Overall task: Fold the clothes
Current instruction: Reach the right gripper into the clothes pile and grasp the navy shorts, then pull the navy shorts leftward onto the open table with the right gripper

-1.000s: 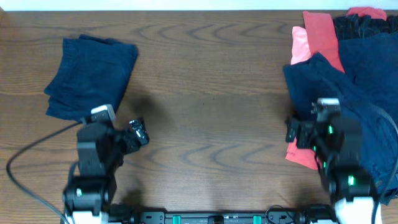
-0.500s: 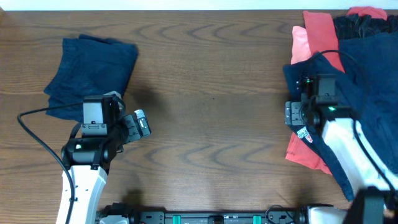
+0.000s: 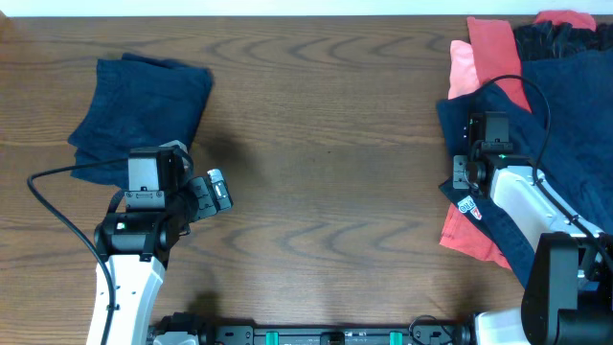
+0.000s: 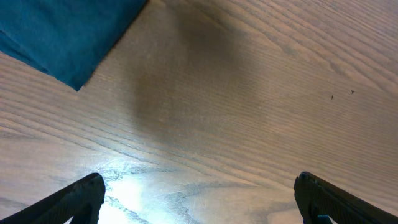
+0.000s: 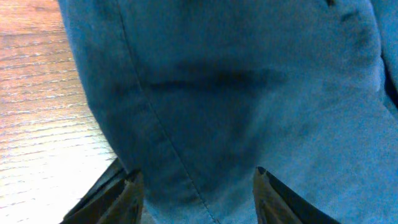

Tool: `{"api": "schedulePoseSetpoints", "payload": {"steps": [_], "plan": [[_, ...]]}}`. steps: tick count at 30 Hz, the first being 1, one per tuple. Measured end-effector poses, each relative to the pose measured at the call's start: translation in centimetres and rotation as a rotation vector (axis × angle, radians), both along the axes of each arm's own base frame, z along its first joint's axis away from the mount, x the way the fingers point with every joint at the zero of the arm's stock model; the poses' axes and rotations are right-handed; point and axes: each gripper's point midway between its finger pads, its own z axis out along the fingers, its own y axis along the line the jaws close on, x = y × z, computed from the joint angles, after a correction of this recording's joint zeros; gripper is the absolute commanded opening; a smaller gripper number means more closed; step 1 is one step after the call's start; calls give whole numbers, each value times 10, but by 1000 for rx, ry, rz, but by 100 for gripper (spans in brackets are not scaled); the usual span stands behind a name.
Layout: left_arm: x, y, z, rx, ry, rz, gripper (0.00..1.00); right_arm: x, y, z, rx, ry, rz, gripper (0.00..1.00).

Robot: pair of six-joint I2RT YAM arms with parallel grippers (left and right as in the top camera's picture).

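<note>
Folded navy shorts (image 3: 144,115) lie at the table's far left; one corner shows in the left wrist view (image 4: 59,34). My left gripper (image 3: 213,192) is open and empty over bare wood just right of them (image 4: 199,196). At the right lies a pile: large navy shorts (image 3: 536,134), coral-red shirts (image 3: 493,53) and a black garment (image 3: 556,38). My right gripper (image 3: 484,134) is open, its fingers straddling a seamed fold at the navy shorts' left edge (image 5: 196,186). The cloth (image 5: 217,93) fills that view.
The brown wooden table (image 3: 326,163) runs between the two stacks. A coral shirt pokes out under the pile at the right. The arm bases and cables sit along the front edge.
My right arm has reached forward onto the navy shorts' left edge. My left arm lowered slightly and tilted earlier and has held still for the last half second.
</note>
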Motion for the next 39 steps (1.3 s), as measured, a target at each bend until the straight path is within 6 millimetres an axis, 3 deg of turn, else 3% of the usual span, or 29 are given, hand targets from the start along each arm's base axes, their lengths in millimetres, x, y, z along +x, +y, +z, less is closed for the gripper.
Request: {"api": "schedulePoseSetpoints", "payload": {"steps": [8,14,21,24,27,32,35,39], "plan": [[0,0,0,0,0,0,98,1,14,-5,78,4,31,66],[0,0,0,0,0,0,98,-1,13,-24,78,47,16,51],[0,0,0,0,0,0,98,8,8,-21,59,-2,-24,49],[0,0,0,0,0,0,98,9,7,-20,57,-7,-27,34],[0,0,0,0,0,0,98,9,6,-20,55,-9,-31,3],[0,0,0,0,0,0,98,9,7,-17,59,1,-40,1],[0,0,0,0,-2,0,98,8,8,-8,70,15,-36,1],[2,0,1,0,-10,0,98,29,17,42,126,-55,-2,1]]}}
